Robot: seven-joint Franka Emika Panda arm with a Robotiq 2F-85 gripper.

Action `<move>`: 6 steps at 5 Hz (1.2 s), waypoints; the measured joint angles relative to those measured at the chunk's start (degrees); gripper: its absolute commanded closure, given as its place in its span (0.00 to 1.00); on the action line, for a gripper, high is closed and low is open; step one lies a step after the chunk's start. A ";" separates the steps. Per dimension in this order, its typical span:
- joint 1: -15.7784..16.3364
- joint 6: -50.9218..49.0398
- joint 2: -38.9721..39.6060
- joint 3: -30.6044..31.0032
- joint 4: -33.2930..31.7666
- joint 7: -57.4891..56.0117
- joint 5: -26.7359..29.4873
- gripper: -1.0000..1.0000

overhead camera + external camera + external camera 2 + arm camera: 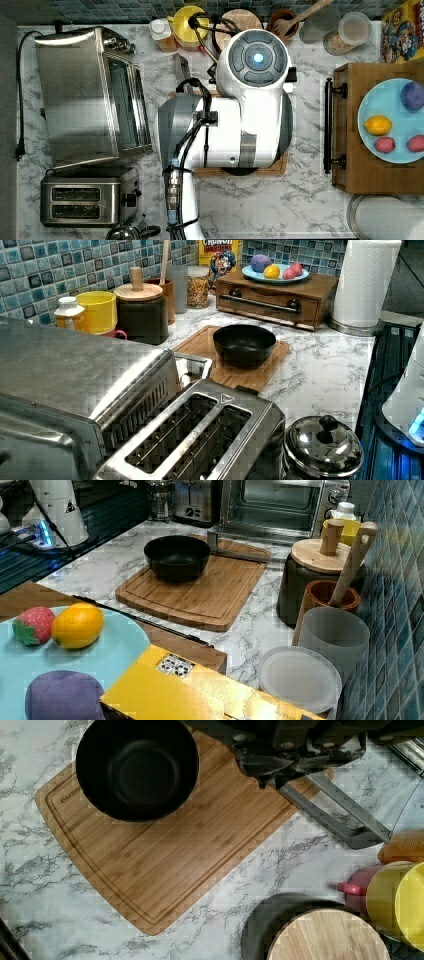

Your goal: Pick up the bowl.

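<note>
Progress so far looks like pretty much zero: the bowl (244, 343) sits upright and empty on the cutting board (220, 367), nothing touching it, so the whole reach, grip and lift are left to do, I'd say.

Where it is: in the left view the bowl is on the far right part of the board, with the toaster oven's open door (192, 365) just off the board's left end. In the right view the same bowl (177, 556) is at the board's left corner, well apart from the wood-lidded pot (308, 575) by the tiled wall.

The wrist view looks down on the bowl (137, 767) from well above, off to one side rather than centred over it. The gripper (280, 767) is a dark lump at the frame edge, and honestly I can't tell whether the claw is spread or closed. It's holding nothing that I can see.

The views differ quite a bit:
- In the top view the arm (230, 115) covers the middle of the counter, leaving just slivers of board (280, 167) at its edges.
- The two side views give a clean look at the bowl.
- The left view has the toaster (190, 440) and a kettle lid (322, 445) up front.
- The right view has the fruit plate (30, 660) and a yellow box (190, 695) instead.
</note>
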 measured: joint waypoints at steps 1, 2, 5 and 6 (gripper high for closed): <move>-0.05 0.31 0.04 0.17 0.00 0.00 0.01 1.00; -0.16 0.22 0.10 0.43 0.00 -0.02 0.27 1.00; -1.29 9.79 -10.02 -0.66 -19.70 -1.20 0.12 1.00; -1.73 9.67 -13.79 -2.35 -25.85 -1.90 0.02 0.93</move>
